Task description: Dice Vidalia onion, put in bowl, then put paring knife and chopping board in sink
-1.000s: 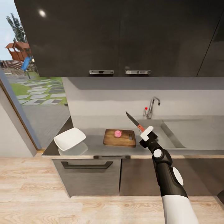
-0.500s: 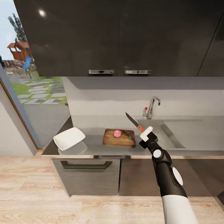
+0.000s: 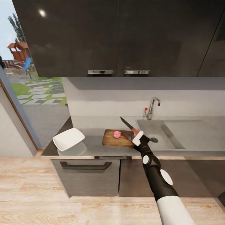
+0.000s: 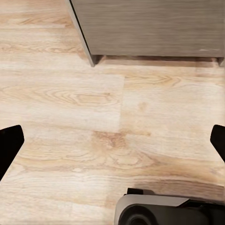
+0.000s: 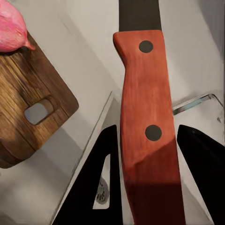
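The knife is small and slim, with a reddish-brown wooden handle set with two dark rivets and a short dark blade. The right jaws pinch that handle between their black fingers. The knife's long axis runs straight out from the jaws, blade tip slanting up and away toward the back wall. Just left of the jaws and the knife lies the dark brown board on the grey table, its slot hole at the end nearest the jaws. A pink onion sits on the board. The grey sink with its chrome tap lies on the jaws' other side. The white bowl rests well left of the board. The left jaws hang spread over the wooden floor.
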Controlling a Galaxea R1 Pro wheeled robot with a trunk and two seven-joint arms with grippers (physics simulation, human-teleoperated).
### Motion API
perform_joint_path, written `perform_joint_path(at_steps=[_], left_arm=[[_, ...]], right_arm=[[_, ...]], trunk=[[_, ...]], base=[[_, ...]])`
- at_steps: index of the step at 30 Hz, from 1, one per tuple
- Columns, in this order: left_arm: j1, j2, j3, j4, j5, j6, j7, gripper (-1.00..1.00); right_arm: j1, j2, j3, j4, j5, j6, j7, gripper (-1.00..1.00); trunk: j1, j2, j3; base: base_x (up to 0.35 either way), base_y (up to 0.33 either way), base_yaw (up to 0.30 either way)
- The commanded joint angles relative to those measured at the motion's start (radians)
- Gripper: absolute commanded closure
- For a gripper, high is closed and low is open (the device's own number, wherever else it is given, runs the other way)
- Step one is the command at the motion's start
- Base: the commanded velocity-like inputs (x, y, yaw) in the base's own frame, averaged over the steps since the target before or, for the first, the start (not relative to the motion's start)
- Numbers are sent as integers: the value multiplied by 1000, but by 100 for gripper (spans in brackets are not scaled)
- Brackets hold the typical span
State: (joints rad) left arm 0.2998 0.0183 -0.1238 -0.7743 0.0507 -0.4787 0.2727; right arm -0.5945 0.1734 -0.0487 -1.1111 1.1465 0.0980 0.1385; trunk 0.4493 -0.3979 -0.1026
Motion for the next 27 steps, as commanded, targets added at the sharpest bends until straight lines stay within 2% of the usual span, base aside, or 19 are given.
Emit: perform_joint_path(at_steps=[1, 9, 14, 21, 27], left_arm=[[0, 2, -7, 0, 5, -1, 8, -100], [-1, 2, -7, 1, 5, -1, 8, -100], [-1, 2, -7, 1, 5, -1, 8, -100], [-1, 2, -7, 1, 5, -1, 8, -100], [-1, 2, -7, 1, 5, -1, 8, -100]], right_arm=[[-1, 1, 9, 3, 9, 2, -4, 100], [-1, 1, 32, 13, 10, 21, -24, 100], [-1, 1, 58, 15, 12, 38, -25, 100], [0, 1, 70, 35, 17, 90, -25, 100], [0, 1, 123, 68, 21, 111, -27, 100]], trunk=[[1, -2, -2], [1, -2, -2], [1, -2, -2], [1, -2, -2], [1, -2, -2]], base=[[0, 0, 0], [43, 0, 0], [276, 0, 0], [336, 0, 0], [251, 0, 0]])
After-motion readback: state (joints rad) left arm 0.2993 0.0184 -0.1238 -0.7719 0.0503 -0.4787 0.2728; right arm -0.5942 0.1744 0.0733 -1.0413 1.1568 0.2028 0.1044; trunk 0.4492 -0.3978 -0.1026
